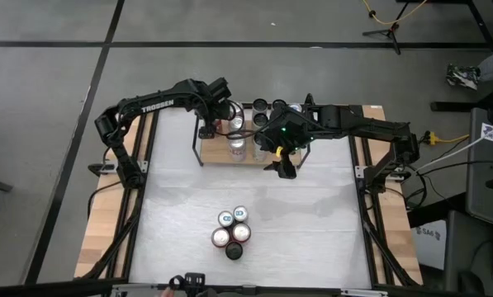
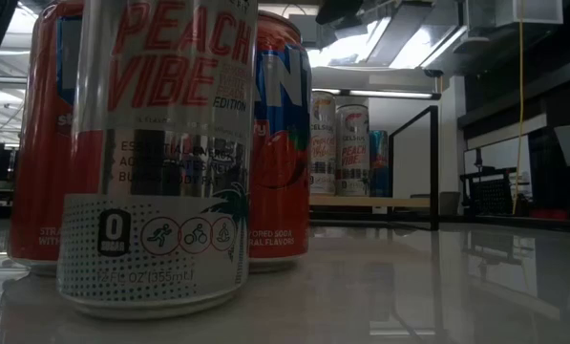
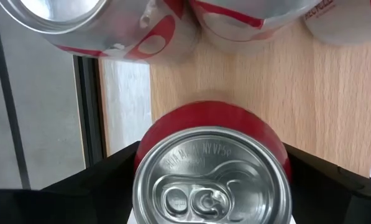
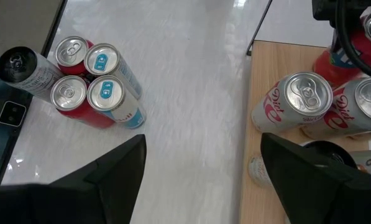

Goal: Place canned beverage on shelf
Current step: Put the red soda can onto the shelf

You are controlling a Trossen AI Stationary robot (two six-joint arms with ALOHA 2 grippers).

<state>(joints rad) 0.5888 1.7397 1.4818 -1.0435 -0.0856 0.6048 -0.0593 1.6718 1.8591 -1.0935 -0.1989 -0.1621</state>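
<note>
Item: my left gripper (image 3: 211,186) over the left end of the shelf (image 1: 254,155), its fingers (image 3: 110,174) spread either side of a red can (image 3: 213,171) standing upright on the wood — whether they press it I cannot tell. Item: my right gripper (image 4: 201,177), jaws wide and empty, at the shelf's front edge beside the Diet cans (image 4: 300,102). Item: a cluster of five cans (image 1: 232,231) on the white table (image 1: 312,214), well apart from the shelf — all upright.

Dark jointed arms, white "TROSSEN" lettering
</note>
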